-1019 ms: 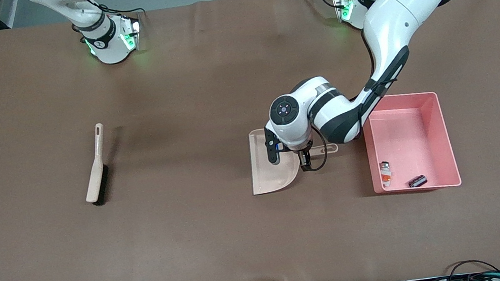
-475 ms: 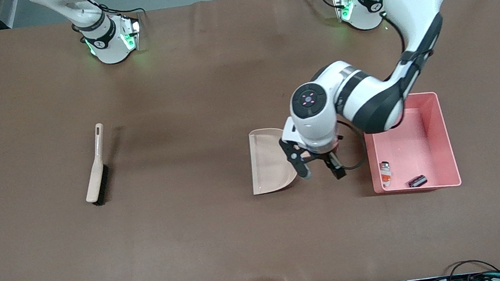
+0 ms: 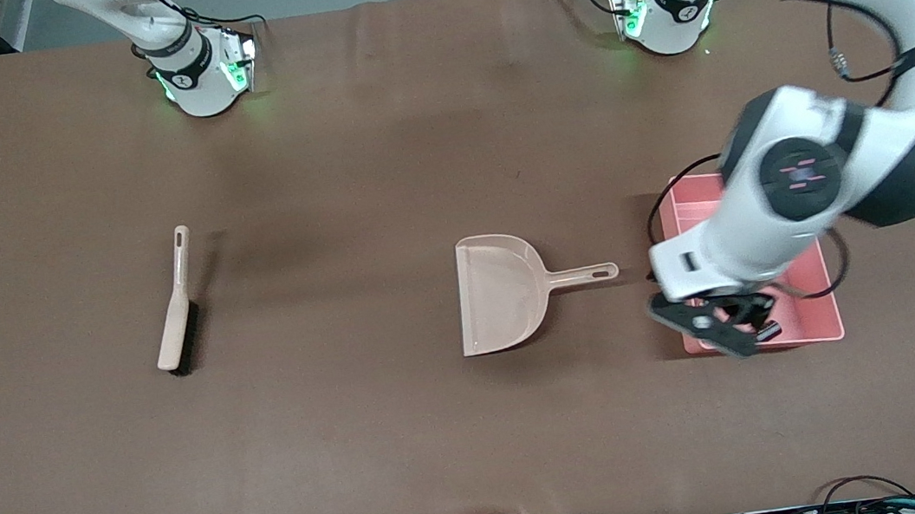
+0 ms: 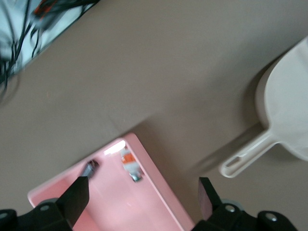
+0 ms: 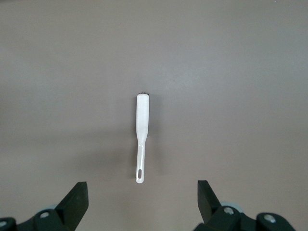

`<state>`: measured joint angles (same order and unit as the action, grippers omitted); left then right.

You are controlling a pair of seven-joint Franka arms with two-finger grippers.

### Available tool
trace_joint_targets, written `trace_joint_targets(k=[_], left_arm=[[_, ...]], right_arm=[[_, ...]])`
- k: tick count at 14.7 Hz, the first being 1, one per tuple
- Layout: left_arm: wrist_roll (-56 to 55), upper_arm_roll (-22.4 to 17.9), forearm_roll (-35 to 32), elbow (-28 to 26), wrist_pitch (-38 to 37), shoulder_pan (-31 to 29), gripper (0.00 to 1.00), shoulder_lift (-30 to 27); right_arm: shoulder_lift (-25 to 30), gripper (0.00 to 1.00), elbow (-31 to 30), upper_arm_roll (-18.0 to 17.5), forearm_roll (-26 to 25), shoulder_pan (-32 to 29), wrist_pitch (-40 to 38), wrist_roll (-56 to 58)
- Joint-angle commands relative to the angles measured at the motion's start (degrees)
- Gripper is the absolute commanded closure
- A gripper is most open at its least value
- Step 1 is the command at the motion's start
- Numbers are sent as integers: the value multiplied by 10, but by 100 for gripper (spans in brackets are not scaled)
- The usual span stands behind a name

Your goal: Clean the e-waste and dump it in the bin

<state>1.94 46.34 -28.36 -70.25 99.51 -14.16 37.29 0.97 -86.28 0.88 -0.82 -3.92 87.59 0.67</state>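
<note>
The hand brush lay on the table toward the right arm's end, under the right end effector, fingers spread. The dustpan lay mid-table. The left end effector, fingers spread and empty, hung over the pink bin, which held both e-waste parts.

bin: pink smooth plastic | dustpan: beige matt plastic | table cover: brown matt cloth
</note>
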Motion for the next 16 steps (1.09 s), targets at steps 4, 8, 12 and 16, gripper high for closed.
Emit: trace_joint_targets(k=[4,8,12,16], left_arm=[[-33,-14,98,-22,-56,-90,0,-108],[-23,-169,172,-34,-110,7,0,-190],[-26,-322,258,-108,-137,107,0,-281],[-36,-410,298,-210,-116,178,0,-375]], right_arm=[[-2,0,7,0,3,1,-7,6],[-2,0,7,0,3,2,-6,6],[-2,0,7,0,2,2,1,6],[-2,0,7,0,2,2,0,6]])
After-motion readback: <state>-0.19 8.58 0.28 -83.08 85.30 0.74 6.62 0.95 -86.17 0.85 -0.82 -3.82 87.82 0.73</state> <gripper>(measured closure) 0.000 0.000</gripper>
